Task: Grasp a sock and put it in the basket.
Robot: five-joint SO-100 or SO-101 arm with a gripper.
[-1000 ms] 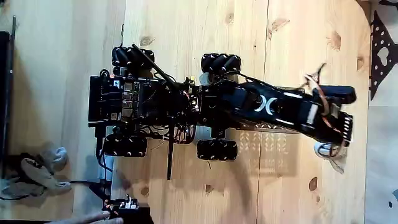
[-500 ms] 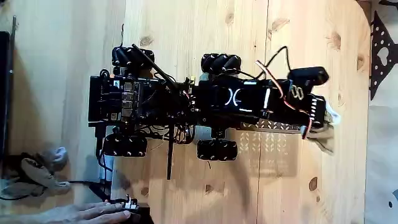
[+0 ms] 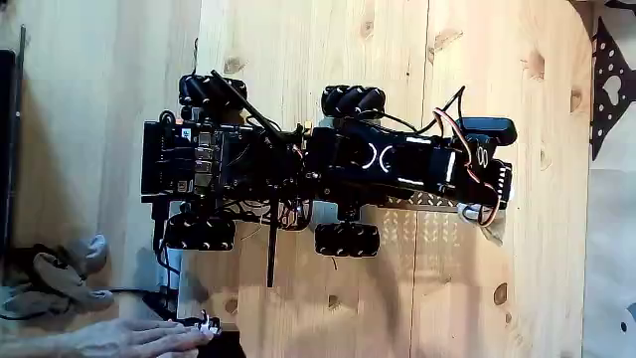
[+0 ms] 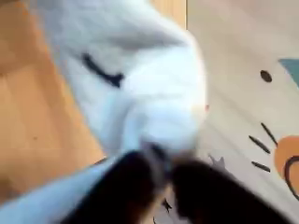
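In the fixed view the black arm reaches right from the wheeled robot (image 3: 229, 164). At its end, my gripper (image 3: 490, 217) is shut on the pale sock (image 3: 493, 235), of which a small white piece hangs out below. In the wrist view the sock (image 4: 140, 84) is a blurred white mass rising from my dark fingers (image 4: 126, 182), which are pinched together on it above the wood floor. The dark latticed basket (image 3: 422, 203) sits at the robot's front, mostly hidden under the arm, just left of the gripper.
A bundle of grey and white socks (image 3: 60, 273) lies at the lower left. A person's hand (image 3: 149, 338) rests on a small device at the bottom edge. A patterned mat (image 3: 608, 89) borders the wood floor on the right.
The arm has folded back to the left, bringing the gripper and sock from the far right toward the basket. The hand at the bottom has reached further in.
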